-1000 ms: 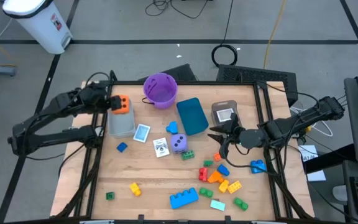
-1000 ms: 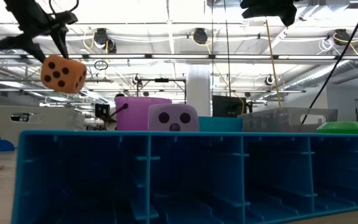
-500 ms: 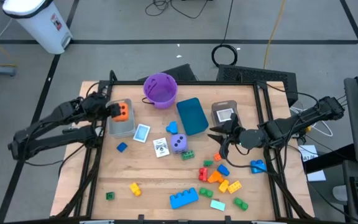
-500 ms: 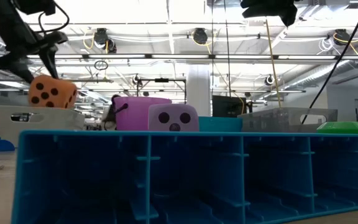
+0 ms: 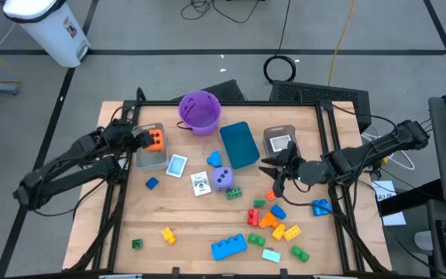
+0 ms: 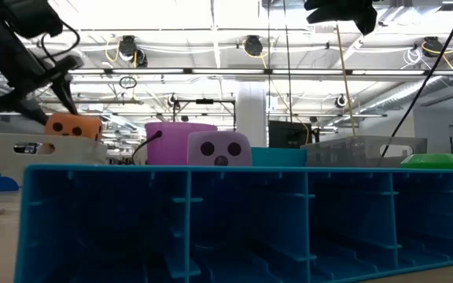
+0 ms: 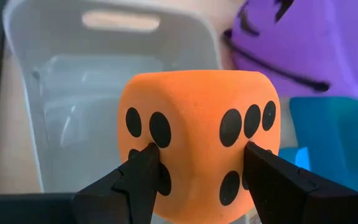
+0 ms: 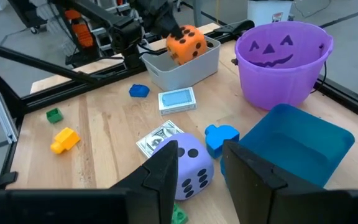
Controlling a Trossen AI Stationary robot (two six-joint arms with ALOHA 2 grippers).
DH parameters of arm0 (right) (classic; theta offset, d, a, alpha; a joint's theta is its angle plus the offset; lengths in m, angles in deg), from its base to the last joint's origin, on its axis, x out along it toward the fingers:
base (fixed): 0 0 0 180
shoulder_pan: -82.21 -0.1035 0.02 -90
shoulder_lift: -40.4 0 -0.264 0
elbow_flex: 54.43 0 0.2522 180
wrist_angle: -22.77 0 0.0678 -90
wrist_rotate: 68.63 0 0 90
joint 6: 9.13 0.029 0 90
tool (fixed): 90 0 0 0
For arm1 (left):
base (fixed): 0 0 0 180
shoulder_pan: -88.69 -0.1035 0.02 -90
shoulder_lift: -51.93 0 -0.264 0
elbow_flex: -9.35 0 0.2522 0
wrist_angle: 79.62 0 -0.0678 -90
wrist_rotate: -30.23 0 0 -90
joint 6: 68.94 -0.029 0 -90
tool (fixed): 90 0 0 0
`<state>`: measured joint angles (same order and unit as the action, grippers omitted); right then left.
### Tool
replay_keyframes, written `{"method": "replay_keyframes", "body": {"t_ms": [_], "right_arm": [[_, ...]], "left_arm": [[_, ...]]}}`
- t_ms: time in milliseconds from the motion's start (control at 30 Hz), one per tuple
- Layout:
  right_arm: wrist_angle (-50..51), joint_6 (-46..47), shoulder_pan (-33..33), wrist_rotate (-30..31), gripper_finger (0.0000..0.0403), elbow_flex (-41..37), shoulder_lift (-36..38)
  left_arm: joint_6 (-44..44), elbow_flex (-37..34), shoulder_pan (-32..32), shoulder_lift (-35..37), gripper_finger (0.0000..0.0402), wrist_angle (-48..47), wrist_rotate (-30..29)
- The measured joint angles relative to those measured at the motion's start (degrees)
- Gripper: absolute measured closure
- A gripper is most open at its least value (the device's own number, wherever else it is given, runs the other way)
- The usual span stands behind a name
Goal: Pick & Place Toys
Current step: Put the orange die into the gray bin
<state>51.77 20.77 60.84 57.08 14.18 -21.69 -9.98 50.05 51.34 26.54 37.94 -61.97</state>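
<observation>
We are seeing left end effector (image 7: 194, 180) clamping orange die (image 7: 199, 137) between both fingers, holding it just above grey bin (image 5: 150, 150) at surface's left side. Right end effector (image 8: 199, 165) is hovering, fingers slightly apart and gripping nothing, near purple die (image 8: 189, 165), beside teal bin (image 8: 294, 142). Purple bucket (image 5: 200, 110) is standing at far edge.

An orange dice (image 5: 155, 139) with black dots sits pinched upright over the grey bin at the frame's upper left. A purple dice (image 5: 222, 178) rests mid-surface beside two picture cards (image 5: 177, 165). Coloured bricks (image 5: 273, 222) scatter lower right, a large blue brick (image 5: 228, 247) among them.
</observation>
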Motion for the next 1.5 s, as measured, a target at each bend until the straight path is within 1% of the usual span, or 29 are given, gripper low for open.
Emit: {"method": "replay_keyframes", "body": {"t_ms": [167, 400, 600, 833, 1067, 1367, 1500], "right_arm": [[0.0, 0.9, 0.1, 0.0, 0.0284, 0.0, 0.0], [0.0, 1.0, 0.1, 0.0, 0.0284, 0.0, 0.0], [0.0, 2.0, 1.0, 0.0, 0.0284, 0.0, 0.0], [0.0, 2.6, 3.0, 0.0, 0.0284, 0.0, 0.0], [0.0, 2.5, 3.8, 0.0, 0.0284, 0.0, 0.0], [0.0, 2.5, 3.8, 0.0, 0.0284, 0.0, 0.0], [0.0, 2.5, 3.8, 0.0, 0.0284, 0.0, 0.0]], "left_arm": [[-1.9, -3.3, -3.6, -0.1, 0.0184, 2.3, 4.8], [-5.7, -3.4, -9.2, -0.1, 0.0184, 2.6, 5.4], [-8.9, -3.4, -14.9, -0.1, 0.0183, 2.6, 8.3], [-10.4, -3.4, -20.5, -0.9, 0.0183, 2.5, 11.1], [-12.0, -3.4, -23.4, -4.6, 0.0183, 2.7, 12.7], [-11.9, -3.4, -24.8, -9.2, 0.0183, 8.5, 12.8], [-11.9, -3.4, -25.3, -10.7, 0.0181, 8.7, 12.8]]}}
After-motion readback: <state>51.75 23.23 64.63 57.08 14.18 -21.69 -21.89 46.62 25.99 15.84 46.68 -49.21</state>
